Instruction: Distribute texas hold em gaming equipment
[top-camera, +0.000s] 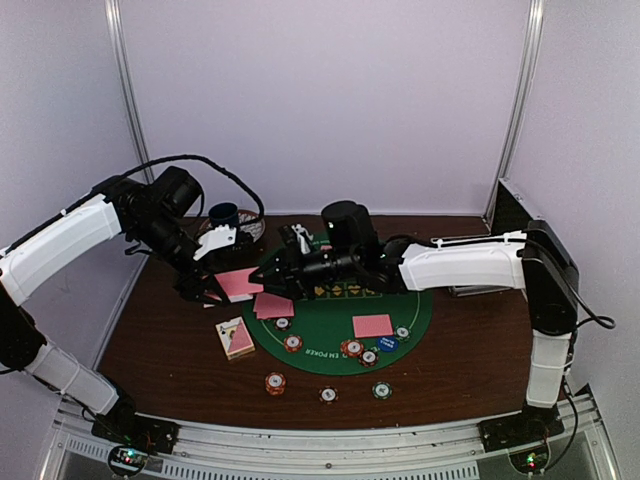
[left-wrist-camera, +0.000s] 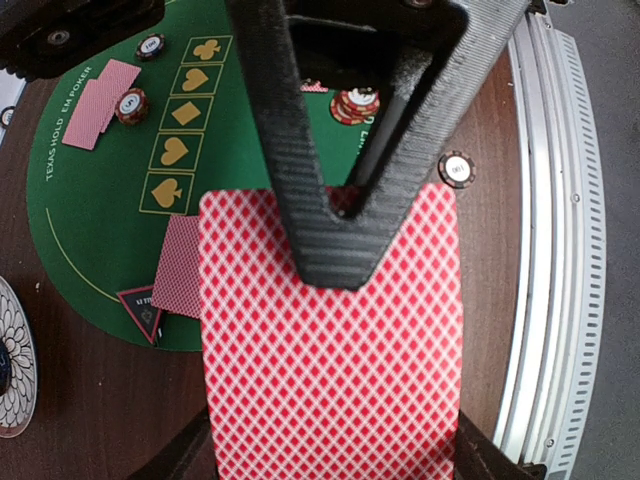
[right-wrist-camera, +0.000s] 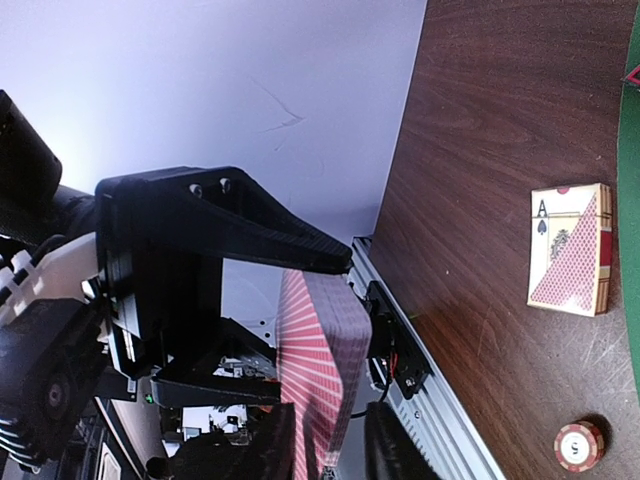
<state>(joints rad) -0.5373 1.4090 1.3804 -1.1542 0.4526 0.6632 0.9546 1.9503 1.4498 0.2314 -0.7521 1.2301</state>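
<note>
My left gripper (top-camera: 214, 292) is shut on a deck of pink-backed playing cards (top-camera: 238, 283), held above the table left of the green poker mat (top-camera: 330, 335). In the left wrist view the deck (left-wrist-camera: 330, 380) fills the lower frame, clamped by its long edges. One black finger of the right gripper lies across its top. My right gripper (top-camera: 263, 287) reaches in from the right. In the right wrist view its fingers (right-wrist-camera: 270, 450) straddle the deck's end (right-wrist-camera: 320, 370): one pad touches the card back, the other stands a little off. Cards (top-camera: 372, 325) and striped chips (top-camera: 352, 348) lie on the mat.
A card box (top-camera: 235, 337) lies left of the mat. Loose chips (top-camera: 275, 383) (top-camera: 328, 394) (top-camera: 381, 390) sit near the front edge, and a blue button (top-camera: 388, 343) and a triangular marker (left-wrist-camera: 140, 312) lie on the mat. A dark blue cup (top-camera: 223, 215) on a saucer stands at the back left.
</note>
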